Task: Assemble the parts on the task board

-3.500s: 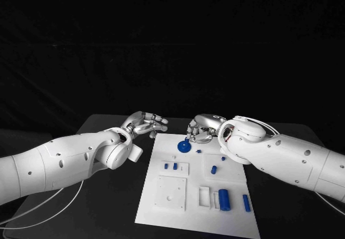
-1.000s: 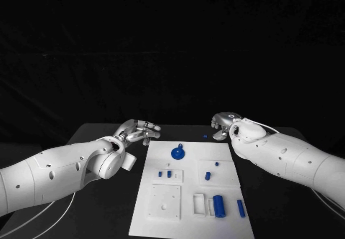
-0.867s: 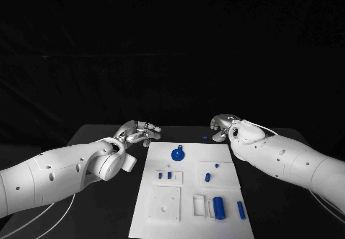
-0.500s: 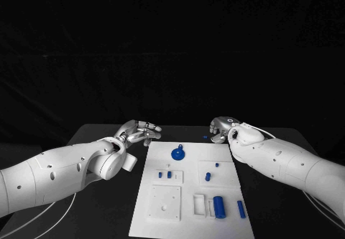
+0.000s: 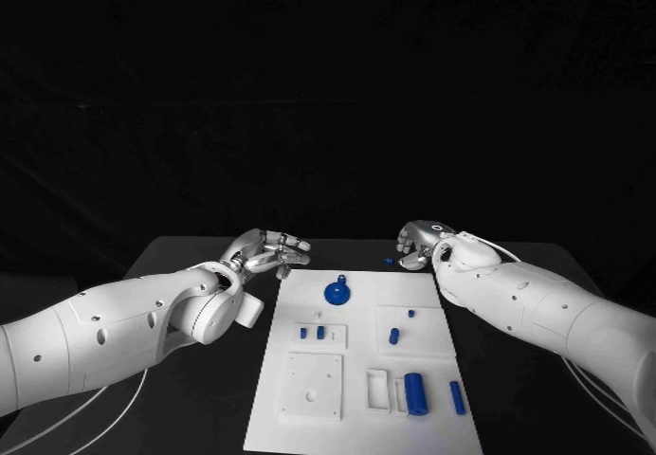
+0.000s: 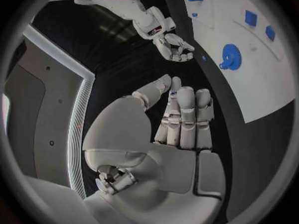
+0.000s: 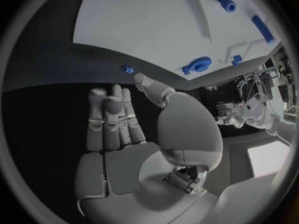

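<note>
Your right hand (image 5: 417,246) left the gear (image 5: 335,292) seated upper-centre; fingers spread, empty, reaching the small part (image 5: 390,260).

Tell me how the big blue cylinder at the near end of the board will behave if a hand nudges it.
The big blue cylinder lies on its side on the task board, so a sideways push would probably roll it. It looks like rigid, smooth plastic, likely light and a little slippery. The raised white block beside it might stop a roll that way.
</note>
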`<action>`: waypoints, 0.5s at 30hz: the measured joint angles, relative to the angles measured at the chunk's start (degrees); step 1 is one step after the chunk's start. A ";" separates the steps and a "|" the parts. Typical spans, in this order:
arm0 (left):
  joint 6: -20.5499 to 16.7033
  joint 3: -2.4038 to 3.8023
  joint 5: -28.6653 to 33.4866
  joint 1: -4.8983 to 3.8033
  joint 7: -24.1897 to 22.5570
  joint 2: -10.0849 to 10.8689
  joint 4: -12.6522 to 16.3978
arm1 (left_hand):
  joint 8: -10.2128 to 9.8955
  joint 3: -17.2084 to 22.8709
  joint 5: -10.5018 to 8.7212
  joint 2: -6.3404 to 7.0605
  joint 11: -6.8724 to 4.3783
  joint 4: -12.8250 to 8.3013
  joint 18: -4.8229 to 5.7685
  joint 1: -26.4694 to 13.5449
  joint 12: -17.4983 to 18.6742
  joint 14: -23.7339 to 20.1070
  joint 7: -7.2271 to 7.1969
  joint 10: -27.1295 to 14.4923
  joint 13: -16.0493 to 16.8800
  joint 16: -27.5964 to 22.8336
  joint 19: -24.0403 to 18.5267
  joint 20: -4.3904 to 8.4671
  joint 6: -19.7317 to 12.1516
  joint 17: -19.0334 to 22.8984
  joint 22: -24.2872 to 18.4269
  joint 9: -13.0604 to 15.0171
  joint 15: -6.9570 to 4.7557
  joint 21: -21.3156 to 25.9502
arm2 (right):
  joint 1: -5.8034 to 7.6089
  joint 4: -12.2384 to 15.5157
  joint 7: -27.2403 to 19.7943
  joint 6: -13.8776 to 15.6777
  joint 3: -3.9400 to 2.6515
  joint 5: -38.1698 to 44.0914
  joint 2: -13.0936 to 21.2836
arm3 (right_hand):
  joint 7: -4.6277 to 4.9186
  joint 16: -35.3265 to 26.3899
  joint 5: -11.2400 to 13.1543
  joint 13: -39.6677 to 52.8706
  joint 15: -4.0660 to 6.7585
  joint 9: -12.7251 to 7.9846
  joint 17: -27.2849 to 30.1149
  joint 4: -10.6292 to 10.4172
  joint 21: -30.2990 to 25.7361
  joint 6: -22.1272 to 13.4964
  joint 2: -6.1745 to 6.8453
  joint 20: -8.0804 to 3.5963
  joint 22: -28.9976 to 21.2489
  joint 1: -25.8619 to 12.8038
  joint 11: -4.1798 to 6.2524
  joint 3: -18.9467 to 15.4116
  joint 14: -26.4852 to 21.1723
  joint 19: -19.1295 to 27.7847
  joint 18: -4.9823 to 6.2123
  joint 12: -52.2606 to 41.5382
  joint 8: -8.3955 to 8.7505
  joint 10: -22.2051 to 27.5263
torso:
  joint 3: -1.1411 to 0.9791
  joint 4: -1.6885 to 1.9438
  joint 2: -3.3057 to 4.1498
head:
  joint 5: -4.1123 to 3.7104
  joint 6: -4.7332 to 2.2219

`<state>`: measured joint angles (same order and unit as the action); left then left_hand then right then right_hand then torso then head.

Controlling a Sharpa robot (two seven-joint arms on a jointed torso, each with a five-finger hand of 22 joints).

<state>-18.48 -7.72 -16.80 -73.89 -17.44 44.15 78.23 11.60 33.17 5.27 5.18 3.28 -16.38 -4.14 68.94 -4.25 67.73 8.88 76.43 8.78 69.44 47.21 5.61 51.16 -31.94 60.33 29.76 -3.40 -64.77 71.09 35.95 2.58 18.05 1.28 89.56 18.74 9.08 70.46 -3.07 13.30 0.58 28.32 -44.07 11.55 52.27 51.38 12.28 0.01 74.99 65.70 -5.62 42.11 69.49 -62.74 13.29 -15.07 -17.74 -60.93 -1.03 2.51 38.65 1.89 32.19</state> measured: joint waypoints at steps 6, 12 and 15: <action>0.02 0.01 0.14 -0.12 -0.18 -0.06 0.41 | 0.00 -0.16 0.00 0.19 0.47 -0.03 0.35 -0.73 0.39 -0.28 0.42 -1.70 -0.38 0.00 -0.43 0.03 0.01 -0.06 0.06 -0.12 0.28 0.22 | 0.03 -2.18 -1.56 -0.21 -0.01 -1.18 -0.63 | 0.20 0.22 0.00 -0.66 0.02 -0.20 0.07 0.46 0.00 -0.20 -0.29 0.06 0.01 -0.30 -0.13 -1.24 0.01 -0.05 0.00 0.76 0.00 0.14 | 0.02 0.25 0.06 | -0.41 -0.07; 0.02 0.06 0.17 -0.30 -0.32 -0.06 0.98 | 0.00 -0.22 0.00 0.41 0.60 -0.10 -0.34 -0.95 0.39 -0.40 0.42 -2.24 -0.47 0.00 -0.43 0.02 0.01 -0.06 0.05 -0.18 0.41 0.22 | 0.35 -4.34 -2.67 -0.85 -0.01 -1.83 -1.34 | 0.04 0.24 0.00 -1.05 0.03 -0.35 0.13 0.77 0.00 -0.48 -0.48 0.04 0.01 -0.48 -0.21 -1.87 0.03 -0.03 0.00 1.11 0.22 0.23 | 0.05 0.64 0.23 | -0.75 -0.10; 0.02 0.08 0.17 -0.34 -0.35 -0.07 1.25 | 0.00 -0.22 -0.14 0.43 0.68 -0.10 -0.33 -0.98 0.39 -0.47 0.41 -2.59 -0.59 0.00 -0.43 0.02 0.01 -0.11 0.06 -0.26 0.47 0.22 | 0.43 -5.32 -3.15 -1.24 0.01 -2.17 -1.71 | 0.05 0.24 0.00 -1.32 -0.02 -0.41 0.18 0.83 0.00 -0.48 -0.54 -0.11 0.01 -0.54 -0.21 -2.13 -0.03 0.14 0.00 1.34 0.22 0.23 | 0.09 0.83 0.40 | -0.99 -0.25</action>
<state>-18.46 -7.64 -16.63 -74.24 -17.79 44.08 79.48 11.60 32.95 5.12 5.61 3.96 -16.47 -4.47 67.96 -3.86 67.27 9.30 73.84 8.19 69.44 46.78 5.63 51.16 -32.05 60.39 29.51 -2.93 -64.55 71.52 30.63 -0.57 16.81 1.29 87.39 17.03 9.13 70.69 -3.07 11.97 0.56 27.91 -43.89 12.39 52.27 50.89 11.74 -0.10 75.00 65.16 -5.83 39.98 69.46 -62.60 13.29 -13.73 -17.52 -60.70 -0.94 3.35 39.05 0.90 31.94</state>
